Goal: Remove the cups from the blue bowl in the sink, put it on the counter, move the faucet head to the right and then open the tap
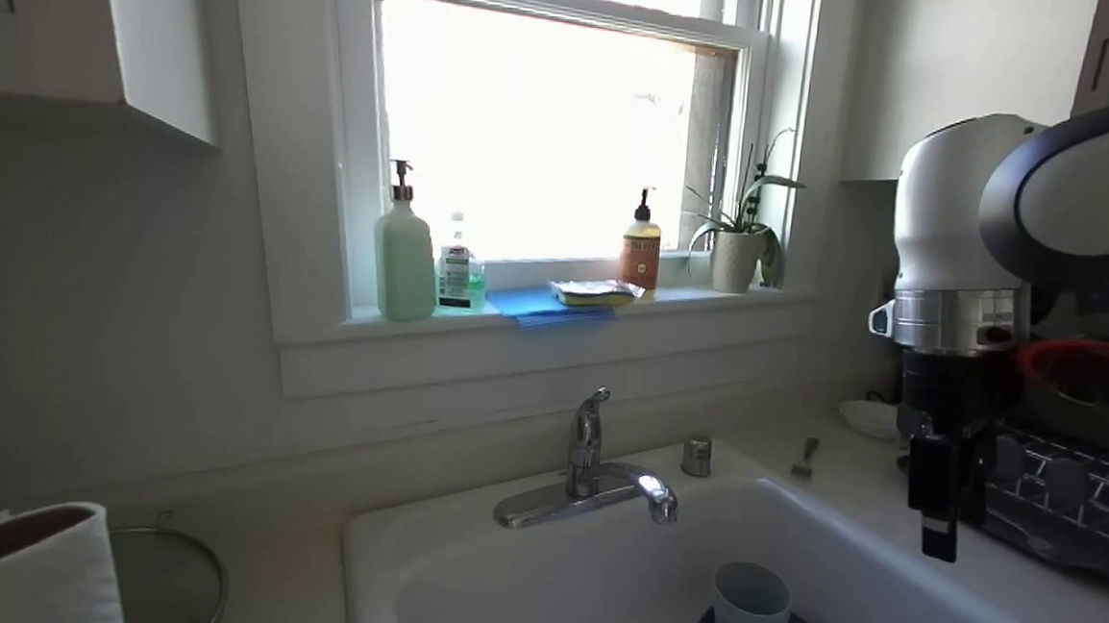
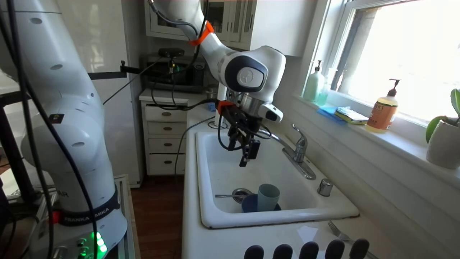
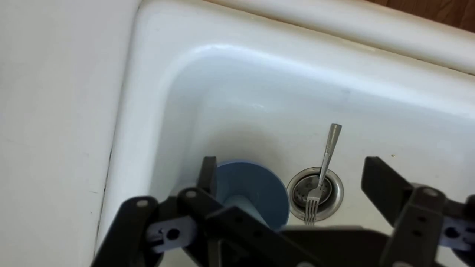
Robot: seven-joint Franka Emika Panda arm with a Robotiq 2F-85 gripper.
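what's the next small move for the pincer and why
I'd probably shift the pincer sideways toward the cup before lowering it. It stands open, holding nothing, and in the wrist view the drain lies nearer the middle of its gap than the cup does. The cup sits in the blue bowl, so it likely comes out first.

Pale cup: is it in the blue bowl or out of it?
In it: the wrist view shows the cup sitting inside the blue bowl, and both exterior views agree.
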